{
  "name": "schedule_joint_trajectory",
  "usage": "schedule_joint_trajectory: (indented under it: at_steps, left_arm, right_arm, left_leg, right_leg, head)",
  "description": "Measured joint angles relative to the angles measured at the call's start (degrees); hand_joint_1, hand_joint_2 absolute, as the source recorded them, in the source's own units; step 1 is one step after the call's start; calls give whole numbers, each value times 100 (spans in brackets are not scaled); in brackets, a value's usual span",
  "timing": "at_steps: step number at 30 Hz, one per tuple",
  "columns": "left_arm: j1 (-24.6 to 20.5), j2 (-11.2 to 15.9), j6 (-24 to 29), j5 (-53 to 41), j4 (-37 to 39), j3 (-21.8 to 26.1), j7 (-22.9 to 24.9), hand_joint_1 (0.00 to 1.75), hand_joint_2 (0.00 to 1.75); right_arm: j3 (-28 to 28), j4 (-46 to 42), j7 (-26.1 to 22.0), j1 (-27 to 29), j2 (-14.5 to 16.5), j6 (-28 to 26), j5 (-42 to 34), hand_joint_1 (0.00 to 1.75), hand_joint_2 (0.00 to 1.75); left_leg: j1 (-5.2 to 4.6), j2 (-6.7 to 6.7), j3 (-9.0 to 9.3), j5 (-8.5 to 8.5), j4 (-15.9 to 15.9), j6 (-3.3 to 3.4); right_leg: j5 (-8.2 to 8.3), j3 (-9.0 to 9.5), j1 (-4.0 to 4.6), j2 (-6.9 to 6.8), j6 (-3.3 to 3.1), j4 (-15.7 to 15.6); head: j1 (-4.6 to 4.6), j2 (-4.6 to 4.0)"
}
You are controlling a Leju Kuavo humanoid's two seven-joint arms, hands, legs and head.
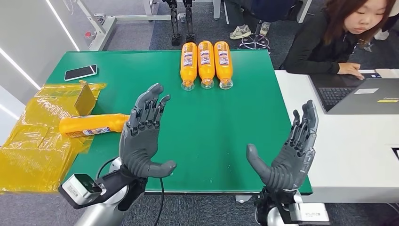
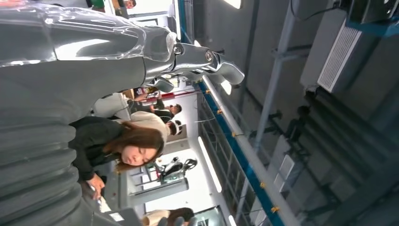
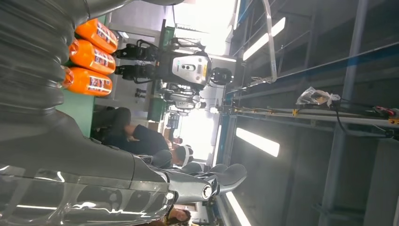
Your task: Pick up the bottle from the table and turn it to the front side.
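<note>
An orange bottle (image 1: 91, 125) lies on its side at the left of the green table (image 1: 211, 117), partly on yellow plastic. My left hand (image 1: 143, 134) is raised just right of it, palm forward, fingers spread, holding nothing. Three more orange bottles (image 1: 205, 62) lie side by side at the far middle of the table, and the right wrist view catches them too (image 3: 91, 59). Above the table's front right edge my right hand (image 1: 289, 153) is held up, fingers spread and empty.
A yellow plastic bag (image 1: 37, 141) with a cardboard piece (image 1: 85, 98) covers the table's left end. A phone (image 1: 80, 72) lies at the far left. A person (image 1: 346, 33) sits at a laptop (image 1: 364, 96) on the white table to the right.
</note>
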Motion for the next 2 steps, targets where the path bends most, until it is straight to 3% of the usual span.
schedule_joint_trajectory:
  at_steps: [2]
  left_arm:
    - [22,-33,7,7,-35,0,0,0,175]
  right_arm:
    - [-1,-4,0,1,0,0,9,0,175]
  left_leg:
    - [0,0,0,0,0,0]
  right_leg:
    - [0,0,0,0,0,0]
  head:
    - [0,0]
